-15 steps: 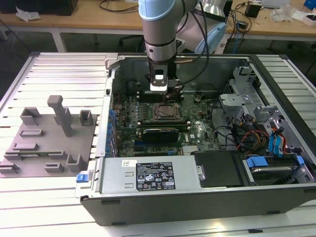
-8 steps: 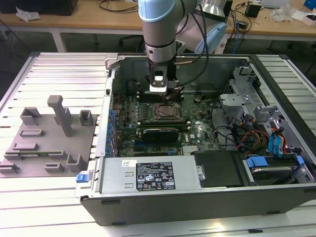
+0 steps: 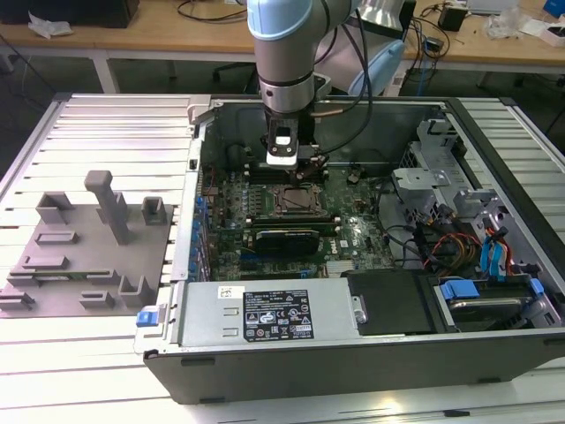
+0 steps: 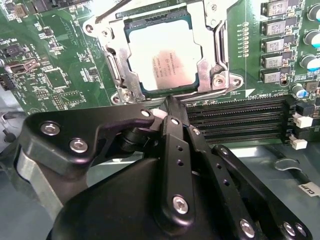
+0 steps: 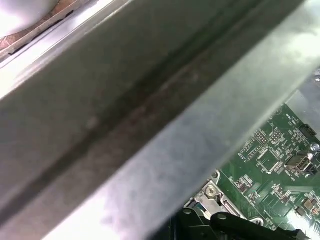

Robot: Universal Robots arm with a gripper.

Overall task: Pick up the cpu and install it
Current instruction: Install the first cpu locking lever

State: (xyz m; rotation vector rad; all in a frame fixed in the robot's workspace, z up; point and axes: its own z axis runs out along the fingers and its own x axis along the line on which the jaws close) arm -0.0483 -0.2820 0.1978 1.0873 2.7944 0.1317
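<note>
One small square cpu (image 4: 162, 52) with a silvery-white metal top lay flat in its socket on the green motherboard (image 4: 55, 75) in the second wrist view, a bright metal retaining frame (image 4: 212, 67) lying round its edges. The black gripper (image 4: 171, 103) hung just beside that frame, its fingers drawn together with nothing between them. Whether the tip touched the frame could not be told. Long black memory slots (image 4: 240, 117) lay near the fingertips, next to the socket.

In the exterior view the grey-and-blue robot arm (image 3: 282, 44) stood in the upper middle of the frame, inside the open dark computer case (image 3: 353, 375). Its gripper (image 3: 296, 162) was low over the board. The case walls hemmed it in. A silver labelled power supply box (image 3: 265, 314) ran along the lower middle. Grey drive cages with blue latches (image 3: 459, 289) and orange cables (image 3: 441, 247) crowded the exterior view's right. On the exterior view's left, a grey plastic tray (image 3: 53, 265) with upright posts sat on the slatted metal table (image 3: 88, 132), well apart from the cpu.

In the first wrist view a grey sheet-metal wall (image 5: 150, 125) stood close, green board beyond it.
</note>
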